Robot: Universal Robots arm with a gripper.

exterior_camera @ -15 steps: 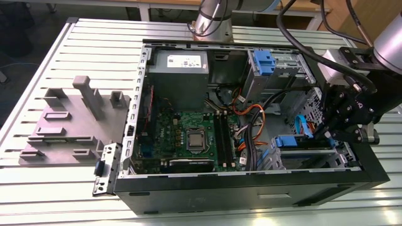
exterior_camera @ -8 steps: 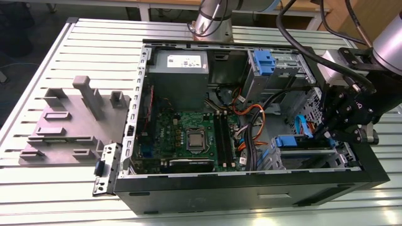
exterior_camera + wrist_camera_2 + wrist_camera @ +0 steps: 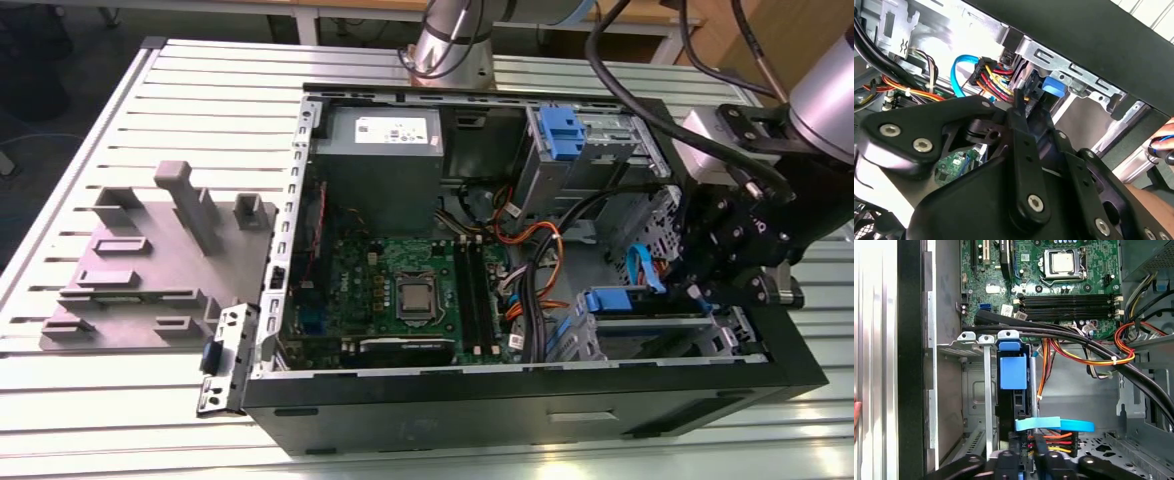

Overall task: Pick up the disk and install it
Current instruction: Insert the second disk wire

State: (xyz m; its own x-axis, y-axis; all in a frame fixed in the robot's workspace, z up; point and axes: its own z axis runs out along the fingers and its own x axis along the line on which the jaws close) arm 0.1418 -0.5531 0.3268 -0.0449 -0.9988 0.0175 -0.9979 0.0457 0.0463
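Observation:
An open computer case [image 3: 534, 395] lies on a slatted table. In its corner at the exterior view's right, a grey drive cage [image 3: 654, 335] carries a blue tab [image 3: 618, 300] [image 3: 1013, 372] [image 3: 1054, 85]. The disk [image 3: 1015, 407] stands on edge in the cage slot as a dark narrow body below the tab. My gripper [image 3: 694, 280] [image 3: 1027, 457] [image 3: 1024, 97] reaches down into the case at the cage end away from the motherboard. Its fingers [image 3: 1004, 462] are partly open at the disk's end. Red, yellow and orange wires [image 3: 1051, 440] sit right at the fingertips.
A blue flat cable [image 3: 1054, 424] crosses the disk. Thick black cables [image 3: 1089, 347] run between cage and motherboard [image 3: 400, 290]. A power-supply box [image 3: 380, 150] and a second cage [image 3: 587, 140] sit at the far side. A grey fixture [image 3: 147, 260] lies at the exterior view's left. A person's hand [image 3: 1161, 147] is beside the case.

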